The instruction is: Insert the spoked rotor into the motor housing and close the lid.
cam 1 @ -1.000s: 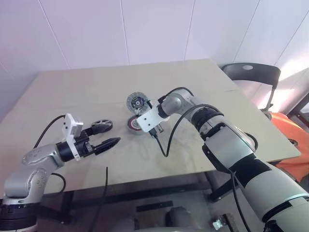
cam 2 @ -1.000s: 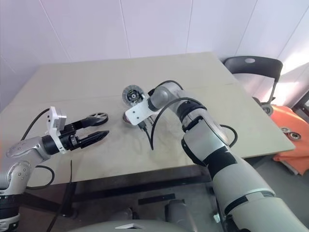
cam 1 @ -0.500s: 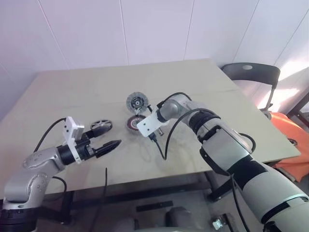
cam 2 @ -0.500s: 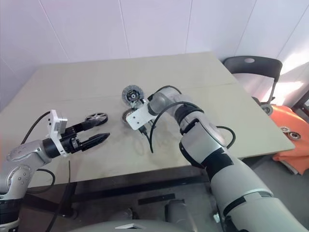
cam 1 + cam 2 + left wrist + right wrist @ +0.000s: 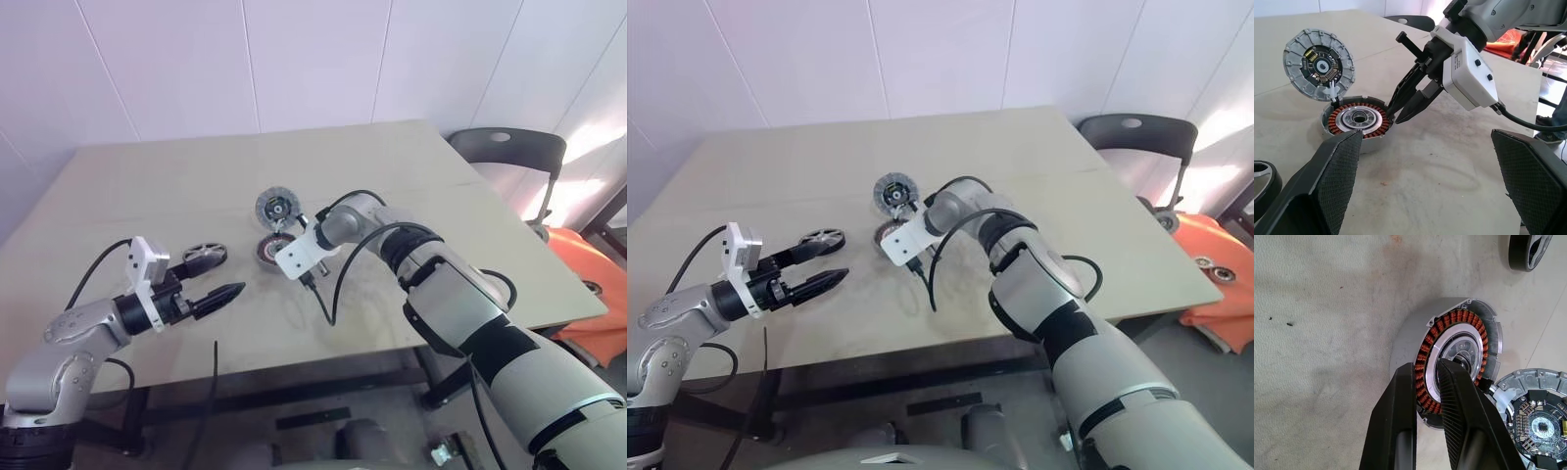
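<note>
Copper windings of the motor housing (image 5: 1457,360) sit under your right pincer (image 5: 1426,374), fingers nearly together at its rim; your left pincer (image 5: 217,282) hangs spread.

The scene is evenly and brightly lit; stronger daylight is seen at the right, soft shadows are cast on the table (image 5: 176,186), and no blur is noted.

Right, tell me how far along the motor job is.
Done: nothing fitted yet. The lid stands open behind the motor housing, whose copper windings are bare. In hand: the right gripper has its nearly shut fingers at the housing's winding ring, holding nothing. Left: the spoked rotor lies on the table by the open left gripper; it must go in, then the lid closes.
</note>
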